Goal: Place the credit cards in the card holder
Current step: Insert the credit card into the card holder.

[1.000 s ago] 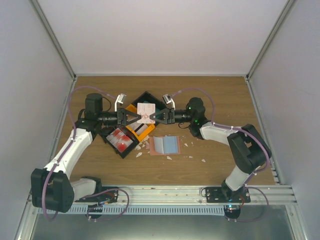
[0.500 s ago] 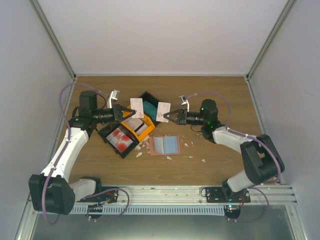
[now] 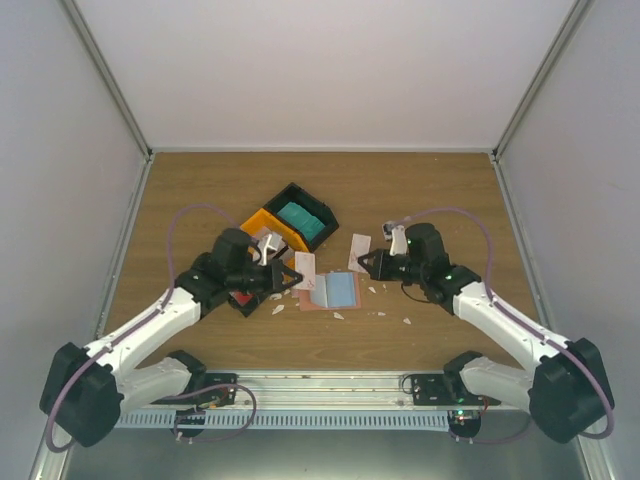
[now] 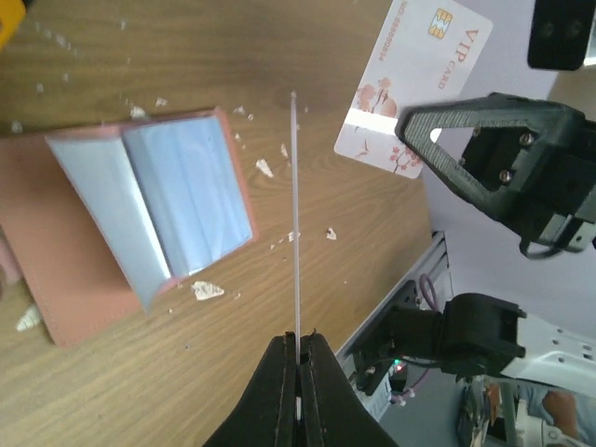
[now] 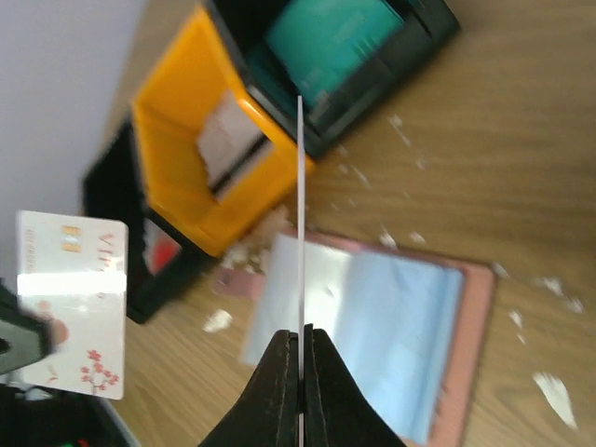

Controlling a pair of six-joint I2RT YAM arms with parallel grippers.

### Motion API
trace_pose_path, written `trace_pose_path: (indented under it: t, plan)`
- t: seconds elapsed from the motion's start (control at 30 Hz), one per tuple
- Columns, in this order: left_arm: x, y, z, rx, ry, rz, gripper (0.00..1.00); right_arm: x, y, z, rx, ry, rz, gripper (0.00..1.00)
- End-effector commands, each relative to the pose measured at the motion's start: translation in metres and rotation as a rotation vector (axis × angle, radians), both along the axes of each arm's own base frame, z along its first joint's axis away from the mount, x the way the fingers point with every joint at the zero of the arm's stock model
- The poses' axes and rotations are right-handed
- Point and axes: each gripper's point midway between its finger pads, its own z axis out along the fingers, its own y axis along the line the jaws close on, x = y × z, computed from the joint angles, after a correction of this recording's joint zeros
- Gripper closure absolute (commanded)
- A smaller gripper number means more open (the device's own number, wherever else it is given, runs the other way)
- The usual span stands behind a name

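My left fingers were pressed together on the lower edge of a white card, which stood edge-on to that wrist camera. My right fingers were clamped the same way on a second white card. Both cards hung above the counter, one on each side of the card holder. The holder lay open and flat with its light-blue pockets facing up and paper scraps around it. The black-and-orange tray stood just behind.

Recommended procedure, as I judged it:
1. Insert one card at a time and hold the other arm back, since the two cards were near each other.
2. Set the card's free edge parallel to the pocket mouth. I could not tell which side each pocket opened on.
3. Approach at a shallow angle and slide slowly, because the holder was unrestrained and likely to skid.
4. Release only once the card is seated.
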Motion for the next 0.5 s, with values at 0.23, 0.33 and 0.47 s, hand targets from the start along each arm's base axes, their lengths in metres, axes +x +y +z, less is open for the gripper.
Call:
trace_pose_path:
  t: [0.23,0.33,0.47]
  plan:
    - [0.012,-0.049,-0.046,0.011,0.025,0.1,1.0,-0.024,-0.022,-0.07,-0.298,0.125,-0.089,0.99]
    - [0.021,-0.056,-0.057,0.048,0.037,0.113,1.0,-0.022,-0.016,-0.078,-0.303,0.143,-0.077,0.99]
    - [0.024,-0.055,-0.073,0.077,0.044,0.132,1.0,-0.024,-0.011,-0.093,-0.323,0.178,-0.07,0.99]
